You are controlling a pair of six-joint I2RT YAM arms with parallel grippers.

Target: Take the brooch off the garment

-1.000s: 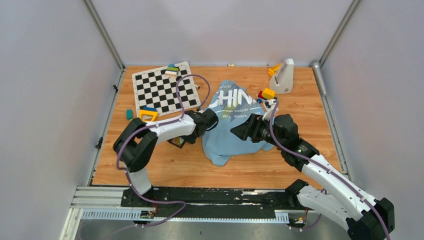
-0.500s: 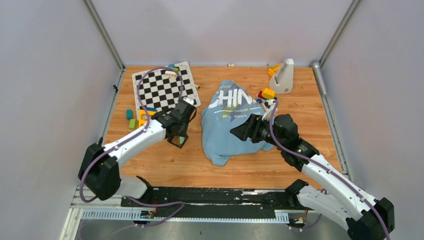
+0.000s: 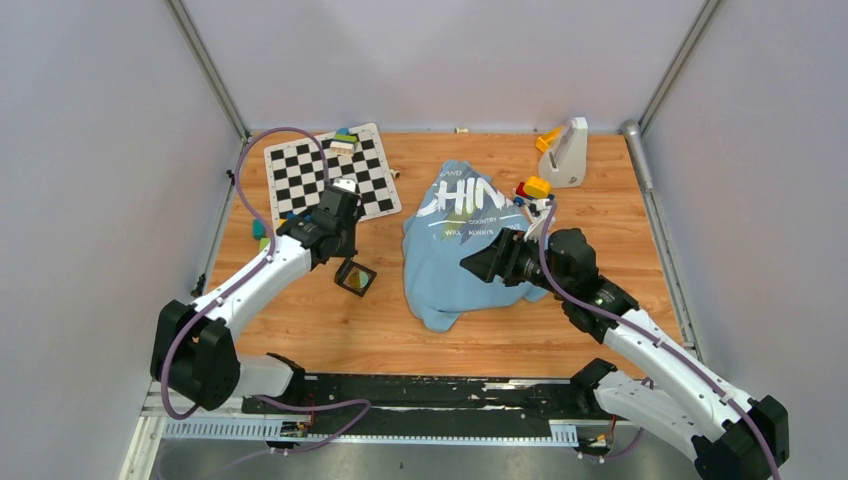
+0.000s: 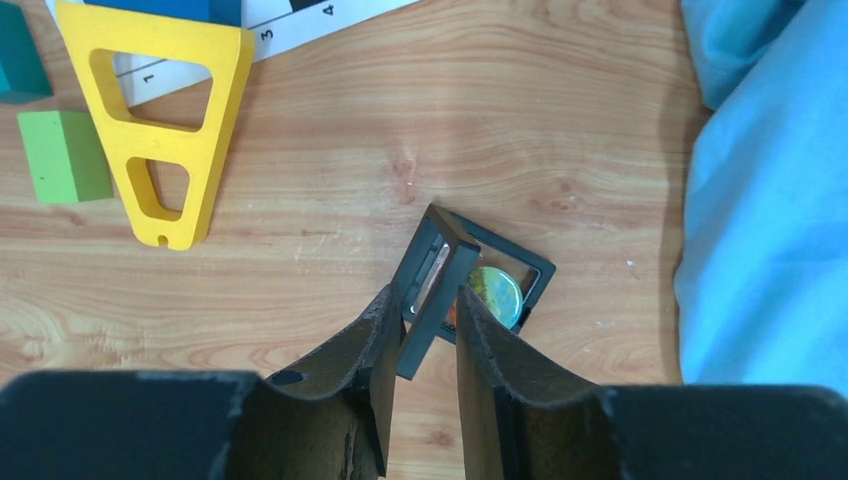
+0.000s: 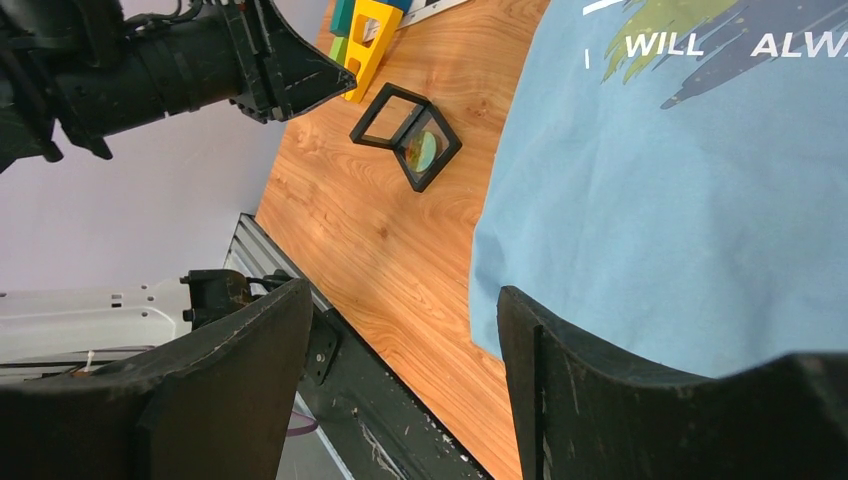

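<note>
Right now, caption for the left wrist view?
Left fingers hover above an open black case on the table, yellow frame left, blue shirt right.

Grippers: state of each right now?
Left gripper: slightly open, empty, above the case.
Right gripper: wide open, empty, over the shirt.

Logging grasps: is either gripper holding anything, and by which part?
Nothing held. The left gripper hangs above the black case; the right gripper gapes over the garment.

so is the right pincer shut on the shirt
No, the right pincer is open, its fingers wide apart with the shirt and bare table showing between them.
</note>
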